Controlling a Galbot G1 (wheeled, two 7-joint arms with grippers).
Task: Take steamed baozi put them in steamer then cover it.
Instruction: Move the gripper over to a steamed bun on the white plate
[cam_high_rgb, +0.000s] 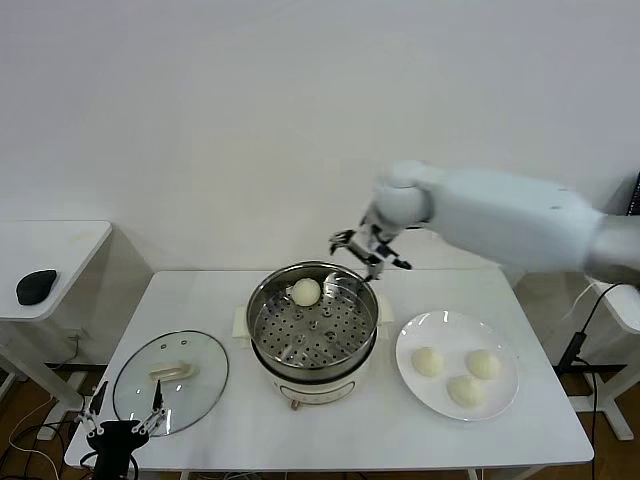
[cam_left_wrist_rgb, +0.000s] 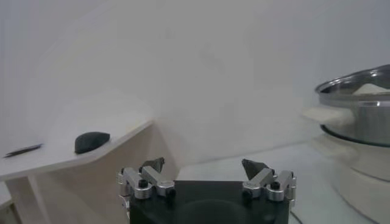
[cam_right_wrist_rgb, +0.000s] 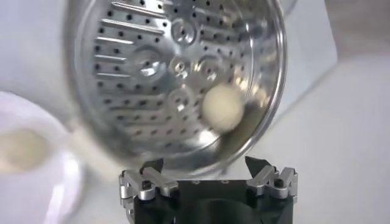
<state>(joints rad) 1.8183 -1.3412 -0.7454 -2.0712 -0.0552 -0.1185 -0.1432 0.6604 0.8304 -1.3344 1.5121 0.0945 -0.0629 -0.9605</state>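
Note:
One steamed baozi (cam_high_rgb: 305, 291) (cam_right_wrist_rgb: 222, 106) lies on the perforated tray at the far side of the steamer (cam_high_rgb: 268, 345) (cam_right_wrist_rgb: 272, 73). Three more baozi (cam_high_rgb: 428, 361) sit on the white plate (cam_high_rgb: 420, 335) to its right. My right gripper (cam_high_rgb: 370, 249) (cam_right_wrist_rgb: 206, 165) hangs open and empty above the steamer's far right rim. The glass cover (cam_high_rgb: 135, 385) with its cream handle lies flat on the table at the front left. My left gripper (cam_high_rgb: 125, 404) (cam_left_wrist_rgb: 204, 165) is held well above the table's front left corner, open and empty, just in front of the cover.
The white table's front edge (cam_high_rgb: 330, 463) runs close below the steamer and plate. A side table (cam_high_rgb: 70, 245) on the left carries a black mouse (cam_high_rgb: 36, 286) (cam_left_wrist_rgb: 91, 141). A white wall stands behind.

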